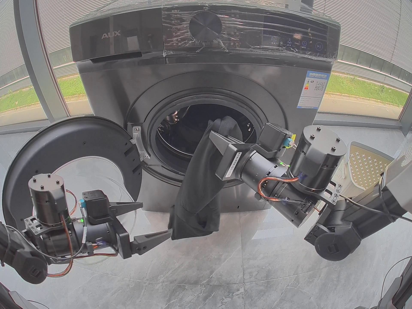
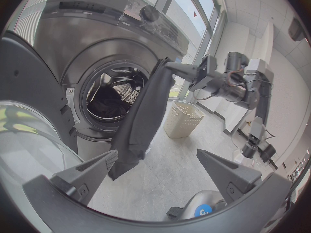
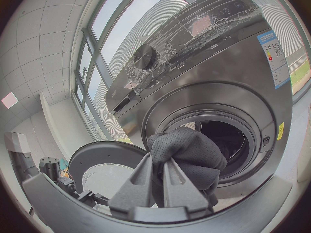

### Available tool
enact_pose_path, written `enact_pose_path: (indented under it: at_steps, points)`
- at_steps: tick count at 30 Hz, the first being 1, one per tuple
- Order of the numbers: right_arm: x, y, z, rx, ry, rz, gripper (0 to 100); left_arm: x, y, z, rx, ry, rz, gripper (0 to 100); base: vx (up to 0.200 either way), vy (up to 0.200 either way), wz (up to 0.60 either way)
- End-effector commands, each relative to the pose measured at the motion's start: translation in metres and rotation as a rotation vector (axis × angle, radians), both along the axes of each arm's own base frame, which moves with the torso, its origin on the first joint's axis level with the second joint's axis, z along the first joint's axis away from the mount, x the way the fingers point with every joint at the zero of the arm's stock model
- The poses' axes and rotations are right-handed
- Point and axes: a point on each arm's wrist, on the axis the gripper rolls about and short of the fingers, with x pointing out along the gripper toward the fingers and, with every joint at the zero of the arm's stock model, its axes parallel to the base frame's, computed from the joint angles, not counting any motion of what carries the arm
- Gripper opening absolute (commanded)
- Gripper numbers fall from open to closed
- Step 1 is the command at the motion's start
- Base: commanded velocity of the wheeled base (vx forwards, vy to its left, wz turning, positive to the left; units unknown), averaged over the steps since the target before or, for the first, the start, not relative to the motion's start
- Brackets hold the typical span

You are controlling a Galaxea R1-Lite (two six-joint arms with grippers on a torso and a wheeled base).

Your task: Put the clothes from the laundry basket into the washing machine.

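Loading is in hand: the right gripper (image 3: 159, 165), fingers clamped on a long black fabric garment (image 1: 199, 185), holds it at the mouth of the dark grey front-loading washing machine (image 1: 120, 86), with the garment's tail hanging outside. The next move likely needs a deep push into the drum, then release. The left gripper (image 1: 156, 218) is moving, low, fingers wide apart. A blue-and-white label sticker (image 1: 313, 89) marks the machine's front.

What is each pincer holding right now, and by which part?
The right pincer pinches the dark garment by its bunched top end; the rest hangs down. The left pincer is open, empty.
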Motion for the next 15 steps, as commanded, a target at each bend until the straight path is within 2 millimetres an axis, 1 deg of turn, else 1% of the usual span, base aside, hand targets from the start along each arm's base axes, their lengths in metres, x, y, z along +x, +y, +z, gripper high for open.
enact_pose_path:
  at_steps: [1, 5, 8, 11, 15]
  points:
    - [0.002, 0.002, 0.001, 0.002, -0.001, -0.003, 0, 0.023, -0.014, -0.016, 0.028, 0.049, 0.024, 100, 0.0, 0.0, 0.0]
    - [0.001, 0.003, 0.001, 0.003, -0.002, -0.002, 0, 0.03, -0.021, -0.021, 0.047, 0.061, 0.041, 100, 0.0, 0.0, 0.0]
    - [0.001, 0.004, 0.001, 0.003, -0.002, 0.001, 0, 0.042, -0.027, -0.027, 0.055, 0.062, 0.058, 100, 0.0, 0.0, 0.0]
    - [0.001, 0.005, -0.001, 0.001, 0.0, 0.001, 0, 0.051, -0.033, -0.031, 0.057, 0.059, 0.067, 100, 0.0, 0.0, 0.0]
    - [0.001, 0.005, -0.001, 0.0, 0.001, 0.003, 0, 0.062, -0.041, -0.042, 0.064, 0.062, 0.07, 100, 0.0, 0.0, 0.0]
